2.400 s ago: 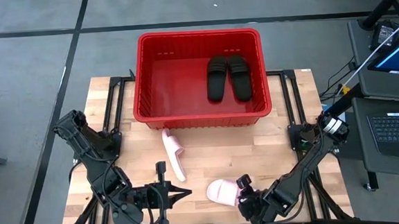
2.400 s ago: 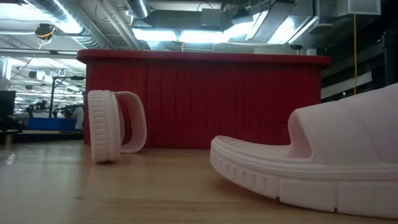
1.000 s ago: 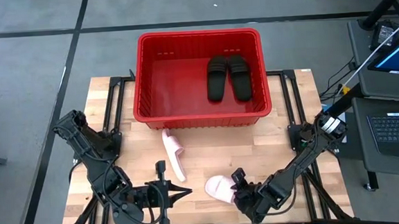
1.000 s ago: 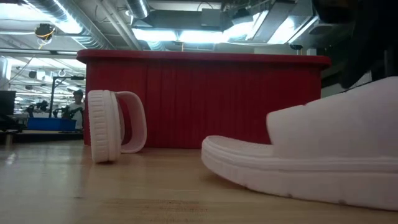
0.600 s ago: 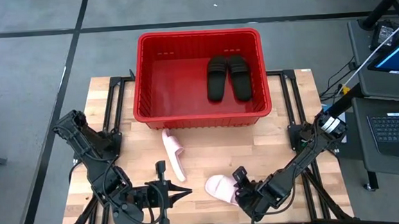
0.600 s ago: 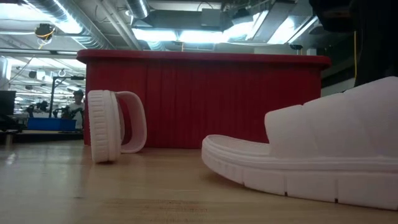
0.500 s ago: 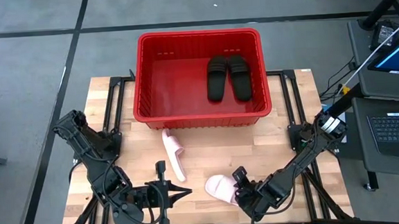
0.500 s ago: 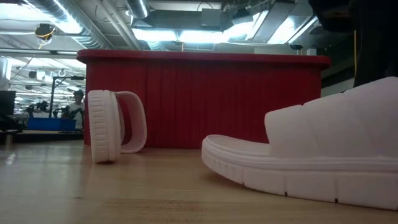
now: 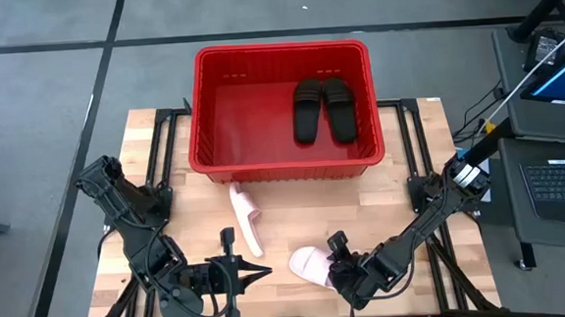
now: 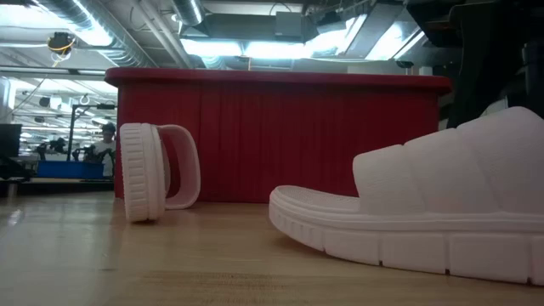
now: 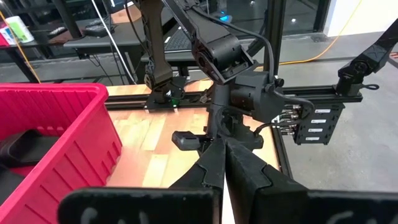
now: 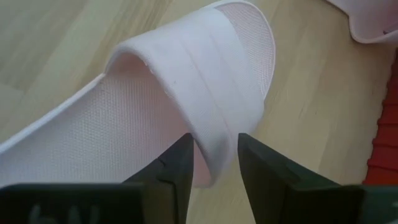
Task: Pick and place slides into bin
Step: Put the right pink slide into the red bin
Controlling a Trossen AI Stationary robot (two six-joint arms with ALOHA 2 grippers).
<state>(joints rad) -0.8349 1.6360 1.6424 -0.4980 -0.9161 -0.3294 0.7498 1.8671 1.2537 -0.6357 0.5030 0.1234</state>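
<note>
Nearby, second pink slide [image 9: 246,218] on edge, between bin [image 9: 201,104] and left gripper [image 9: 263,272].

Lighting even and bright, from ceiling strip lights [image 10: 255,47] visible in the low view, which glare white. Shadows on the tabletop [image 9: 423,209] soft and short. Low view: near pale slide [image 10: 408,221] slightly soft. Wrist views: own fingers blurred.

Heel end of the near pink slide [image 10: 425,212] beyond the low view's right edge.
</note>
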